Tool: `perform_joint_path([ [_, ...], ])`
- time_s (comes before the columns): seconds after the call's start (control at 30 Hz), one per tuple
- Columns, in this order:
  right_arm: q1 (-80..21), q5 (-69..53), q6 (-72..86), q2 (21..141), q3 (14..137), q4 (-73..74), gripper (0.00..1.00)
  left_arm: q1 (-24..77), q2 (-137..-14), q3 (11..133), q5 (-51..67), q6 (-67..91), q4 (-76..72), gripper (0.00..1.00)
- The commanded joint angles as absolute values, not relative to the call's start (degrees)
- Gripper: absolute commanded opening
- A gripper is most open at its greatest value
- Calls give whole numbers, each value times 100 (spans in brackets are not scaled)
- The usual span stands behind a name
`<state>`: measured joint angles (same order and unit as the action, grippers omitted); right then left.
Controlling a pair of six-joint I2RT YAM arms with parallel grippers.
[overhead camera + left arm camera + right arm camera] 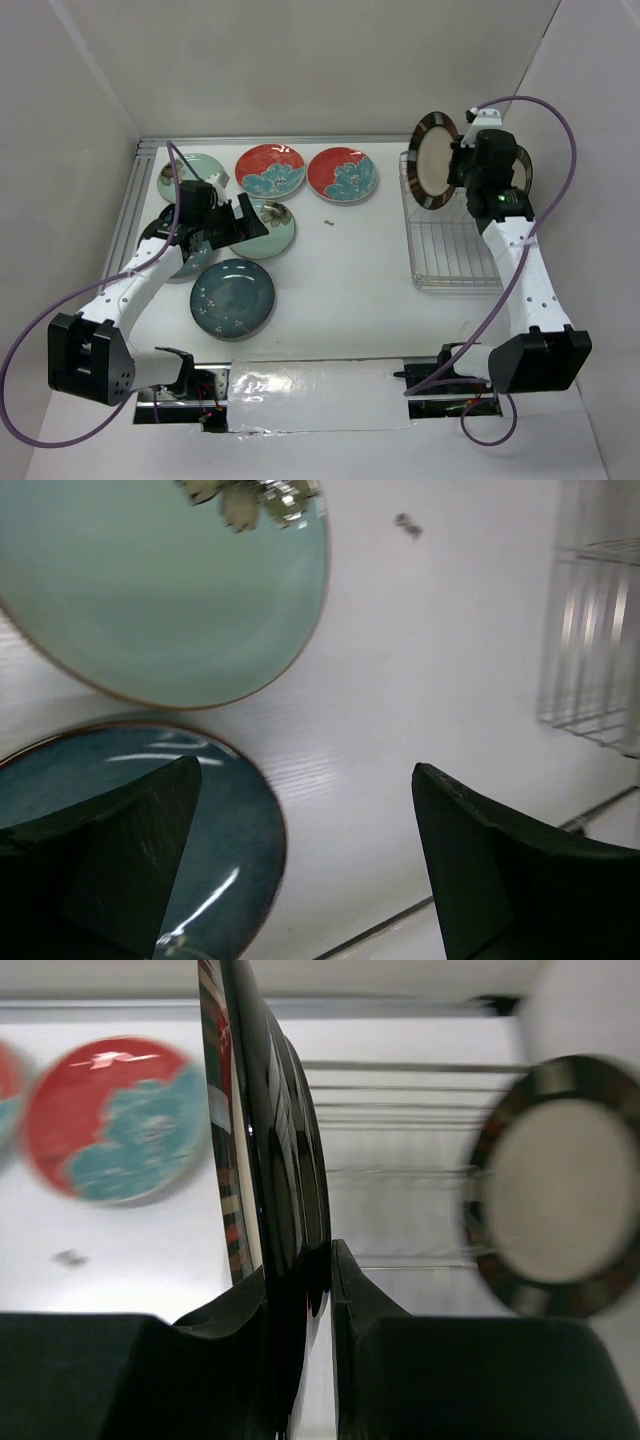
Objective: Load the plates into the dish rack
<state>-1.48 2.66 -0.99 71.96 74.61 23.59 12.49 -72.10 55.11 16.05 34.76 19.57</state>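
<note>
From above, your right gripper (pixel 458 162) holds a striped plate (pixel 432 158) upright over the dish rack (pixel 455 250); six or more plates (pixel 270 170) lie flat, unloaded. Left wrist: your left gripper (pixel 305 780) gapes above a teal plate (pixel 235 820). Right wrist: your fingers (pixel 400 1360) clamp the striped plate's rim; a second striped plate (pixel 560 1185) stands beyond.

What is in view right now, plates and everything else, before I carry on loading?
red plates: two, red with blue flowers, flat, far centre.
mint plates: two, pale mint, flat, left side; one partly hidden.
teal plates: at least two, dark teal, flat, near left; one partly hidden.
dish rack: one, silver wire, right side.
racked plate: one, beige with dark striped rim, upright at the rack's far end.
held plate: one, dark striped rim, edge-on.
speck: one, dark, mid-table.
left fingers: black, open, above the left-side plates.
right fingers: black, shut on held plate.
</note>
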Motion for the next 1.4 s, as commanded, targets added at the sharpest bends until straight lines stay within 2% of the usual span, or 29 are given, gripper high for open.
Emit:
perform_joint_path([
  [0.0, 139, 1694, -1279, 6636, 7605, 813, 0, 1213, -7119, 5669, 749, 3024, 2742, 99],
  [0.2, 913, 1626, -2117, 6486, 6935, -297, 0, 1213, -7181, 5669, 632, 2857, 2787, 99],
  [0.53, 1546, 1283, -2145, 6960, 6662, -940, 0, 1213, -7119, 5546, 755, 2804, 2602, 99],
  [0.77, 1661, 1415, -2145, 7339, 6408, -1239, 0, 1108, -7119, 5546, 879, 2804, 2602, 99],
  [1.13, 1775, 993, -1767, 8006, 6231, -1187, 0, 993, -7172, 5493, 993, 2804, 2549, 99],
  [1.23, 1828, 914, -1591, 8068, 6231, -1134, 4, 940, -7172, 5493, 993, 2804, 2549, 99],
  [1.37, 1828, 712, -1380, 8279, 6433, -906, 15, 940, -7225, 5493, 940, 2804, 2549, 99],
])
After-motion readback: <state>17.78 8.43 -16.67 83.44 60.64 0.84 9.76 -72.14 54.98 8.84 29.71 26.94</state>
